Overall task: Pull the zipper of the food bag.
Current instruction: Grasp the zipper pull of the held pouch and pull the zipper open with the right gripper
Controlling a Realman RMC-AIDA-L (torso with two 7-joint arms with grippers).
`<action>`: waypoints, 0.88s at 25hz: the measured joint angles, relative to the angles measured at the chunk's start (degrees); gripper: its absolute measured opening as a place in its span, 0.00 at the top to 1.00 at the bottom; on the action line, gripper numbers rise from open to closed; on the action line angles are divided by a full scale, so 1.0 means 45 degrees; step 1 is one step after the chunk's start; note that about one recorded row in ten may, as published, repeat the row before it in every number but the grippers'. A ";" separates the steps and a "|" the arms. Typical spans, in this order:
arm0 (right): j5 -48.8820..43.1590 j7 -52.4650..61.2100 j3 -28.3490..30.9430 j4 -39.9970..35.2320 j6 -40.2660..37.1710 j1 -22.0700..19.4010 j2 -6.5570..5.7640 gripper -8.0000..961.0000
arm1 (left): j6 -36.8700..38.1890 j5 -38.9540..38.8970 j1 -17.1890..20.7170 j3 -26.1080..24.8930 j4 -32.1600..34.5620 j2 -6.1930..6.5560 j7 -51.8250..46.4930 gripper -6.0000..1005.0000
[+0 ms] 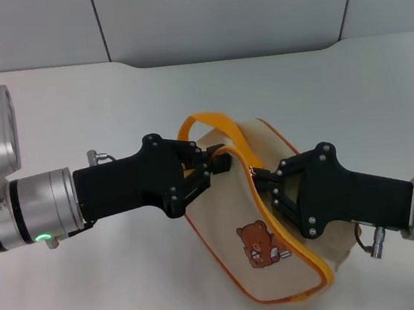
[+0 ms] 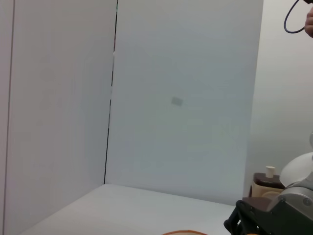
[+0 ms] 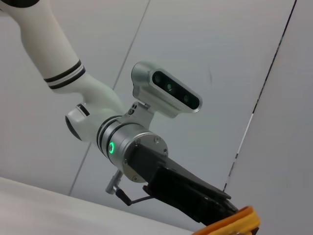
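Note:
The beige food bag, with orange piping and a brown bear print, lies tilted on the white table. Its orange-yellow strap handle arches over the top. My left gripper reaches in from the left and is shut on the bag's upper edge beside the strap. My right gripper reaches in from the right, its fingers still closing on the yellow zip track, where the small zipper tab sits between them. The right wrist view shows my left gripper and a piece of the strap.
The white table ends at a grey wall behind. The left wrist view shows a bare wall corner, my right arm's black body, and a brown box with a paper cup far off.

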 joint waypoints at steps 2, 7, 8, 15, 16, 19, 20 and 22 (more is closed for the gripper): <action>0.0043 0.0155 0.0026 0.0004 0.0056 0.0000 -0.0003 0.90 | 0.0007 0.0000 0.0007 0.0008 0.0000 0.0000 0.0000 0.93; -0.0002 0.0712 -0.0004 -0.0020 0.0177 0.0053 -0.0044 0.99 | 0.0020 -0.0003 0.0070 -0.0004 0.0000 0.0000 0.0023 0.93; -0.0002 0.0712 -0.0004 -0.0020 0.0177 0.0053 -0.0044 0.99 | 0.0020 -0.0003 0.0070 -0.0004 0.0000 0.0000 0.0023 0.93; -0.0951 0.2052 -0.0291 -0.1268 -0.0931 -0.0514 -0.0124 0.99 | -0.0072 -0.0026 0.0120 -0.0174 0.0002 0.0001 0.0025 0.93; -0.1233 0.2525 -0.0385 -0.1726 -0.1303 -0.0718 -0.0127 0.99 | -0.0085 -0.0026 0.0120 -0.0202 0.0003 0.0002 0.0022 0.93; -0.2130 0.4291 -0.0678 -0.3581 -0.2797 -0.1574 -0.0127 0.99 | -0.0255 -0.0034 0.0134 -0.0488 0.0002 0.0027 0.0019 0.93; -0.2321 0.4627 -0.0691 -0.3997 -0.3070 -0.1731 -0.0127 0.99 | -0.0294 -0.0034 0.0138 -0.0539 0.0002 0.0032 0.0019 0.93; -0.2758 0.5388 -0.0694 -0.4738 -0.3520 -0.2006 -0.0127 0.99 | -0.0379 -0.0038 0.0141 -0.0606 0.0004 0.0046 0.0019 0.93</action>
